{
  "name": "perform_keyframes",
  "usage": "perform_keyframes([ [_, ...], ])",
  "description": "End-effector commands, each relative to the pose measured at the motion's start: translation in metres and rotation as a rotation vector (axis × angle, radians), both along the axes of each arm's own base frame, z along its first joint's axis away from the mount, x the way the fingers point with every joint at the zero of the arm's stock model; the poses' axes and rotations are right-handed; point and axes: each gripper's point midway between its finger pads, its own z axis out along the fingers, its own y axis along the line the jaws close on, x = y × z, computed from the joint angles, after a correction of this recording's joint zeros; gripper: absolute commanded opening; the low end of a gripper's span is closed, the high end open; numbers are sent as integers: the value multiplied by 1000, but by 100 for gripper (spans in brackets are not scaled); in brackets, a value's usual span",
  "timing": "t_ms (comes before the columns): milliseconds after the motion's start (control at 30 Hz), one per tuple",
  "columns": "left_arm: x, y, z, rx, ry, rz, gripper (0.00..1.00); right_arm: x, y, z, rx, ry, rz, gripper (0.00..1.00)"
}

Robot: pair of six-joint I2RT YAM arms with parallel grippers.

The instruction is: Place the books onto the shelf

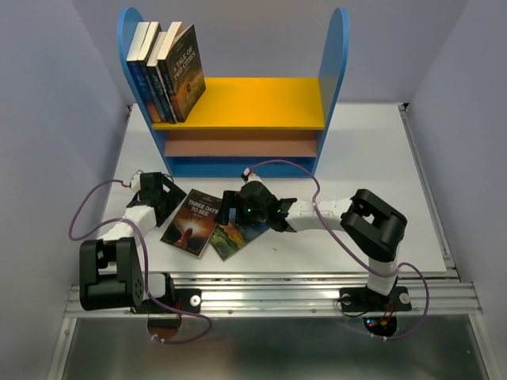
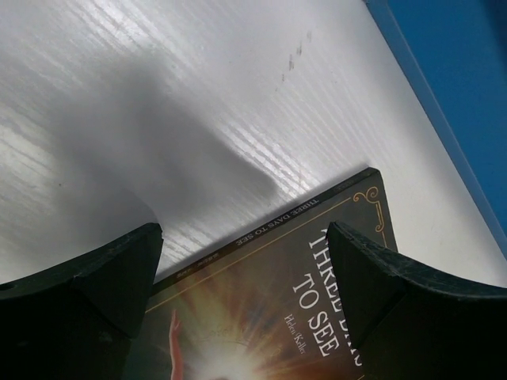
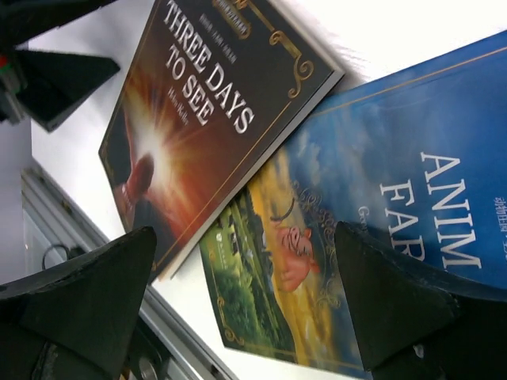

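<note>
1. The left gripper [image 1: 168, 198] hangs low over the table [image 1: 380, 158] with its jaws spread wide and nothing between them.
2. In the left wrist view, the left gripper [image 2: 244, 237] has the book Three Days to See [image 2: 261, 317] directly beneath it. The book lies flat and cover up, its spine edge running across the gap from 1 finger to the other. Whether the fingers [image 2: 95, 285] touch the book cannot be told.
3. The right gripper [image 1: 231, 207] is also spread wide and holds nothing.
4. From the right wrist view, Animal Farm [image 3: 380, 206] lies flat under the right gripper [image 3: 244, 236], reaching from the gap between the fingers out past one of them. Three Days to See [image 3: 198, 134] sits just ahead of the gap, and its long edge appears to lie over the edge of Animal Farm.
5. In the top view, Three Days to See [image 1: 191, 222] lies between the 2 grippers, and Animal Farm lies under the right one.
6. The shelf [image 1: 261, 99] stands well beyond both grippers, at the far side of the table.
7. A group of books [image 1: 162, 71] leans against the shelf's left blue panel on the yellow board, with A Tale of Two Cities [image 1: 184, 75] at the front.
</note>
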Motion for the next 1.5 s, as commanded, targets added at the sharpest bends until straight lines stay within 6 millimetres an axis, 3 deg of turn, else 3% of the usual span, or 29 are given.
perform_keyframes([
  [0,-20,-6,-26,-25,79,-32,97,21,21,21,88,-30,-120,100],
  [267,-26,-11,-43,-43,121,-62,97,29,33,3,67,13,-147,100],
  [400,-27,-19,-49,-74,146,-108,90,32,41,1,81,28,-153,100],
  [500,-28,-20,-50,-74,157,-120,78,34,47,-4,99,45,-165,100],
  [533,-29,-21,-51,-75,166,-126,66,38,53,3,115,40,-164,100],
  [600,-33,-22,-53,-81,173,-125,55,38,61,-1,127,58,-152,100],
  [700,-31,-25,-50,-90,157,-134,43,40,74,11,184,45,-124,100],
  [767,-32,-26,-50,-85,159,-138,29,40,83,21,230,25,-94,100],
  [967,-30,-33,-48,-93,153,-164,28,36,98,77,413,-87,6,100],
  [1067,-29,-34,-48,-89,152,-171,28,29,107,95,475,-111,75,100],
  [1333,-29,-36,-47,-88,151,-179,24,21,112,103,545,-107,122,90],
  [1467,-28,-37,-47,-92,149,-185,24,25,114,90,492,-79,104,90],
])
